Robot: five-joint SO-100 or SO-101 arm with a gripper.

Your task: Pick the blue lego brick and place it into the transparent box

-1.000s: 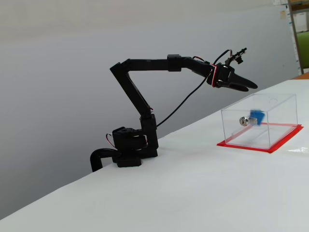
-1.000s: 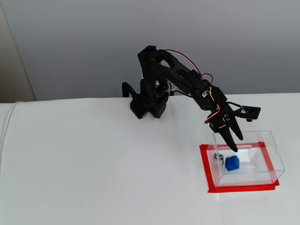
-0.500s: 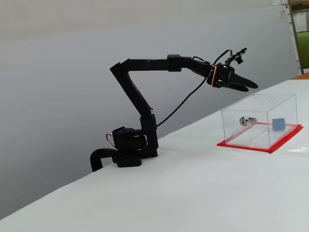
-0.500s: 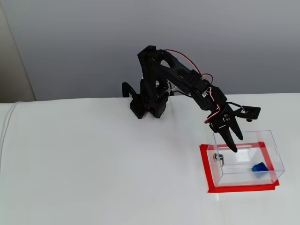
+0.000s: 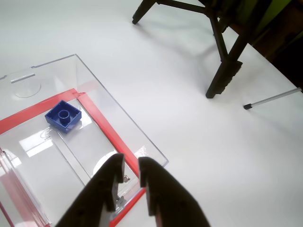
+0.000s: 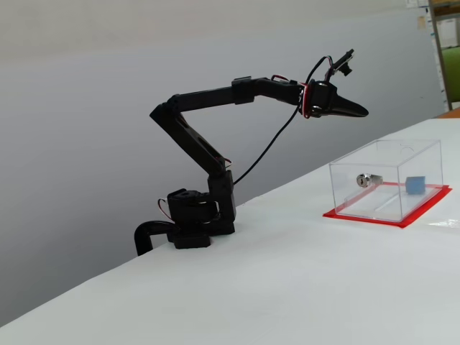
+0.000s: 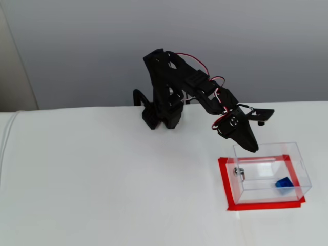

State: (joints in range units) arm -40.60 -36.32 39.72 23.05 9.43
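Observation:
The blue lego brick (image 5: 63,115) lies on the floor of the transparent box (image 5: 118,124), near the end away from the arm, and it shows in both fixed views (image 6: 414,185) (image 7: 282,184). The box (image 6: 388,154) (image 7: 267,150) stands on a red base sheet (image 7: 261,206). My gripper (image 6: 363,111) (image 7: 253,148) hangs above the box's near end, well clear of its top. In the wrist view the gripper (image 5: 131,163) has its fingers drawn together to a narrow slit, with nothing between them.
A small silver cylinder (image 6: 368,179) (image 7: 239,172) sits inside the box at the arm's end. The arm's base (image 6: 194,223) (image 7: 161,115) is clamped at the table's back edge. Black tripod legs (image 5: 227,75) and a thin rod (image 5: 272,98) stand on the table beyond the box.
The brick moved from beside the cylinder to the box's far end and now lies still. The arm has lifted and pulled back from the box, and the fingers have closed.

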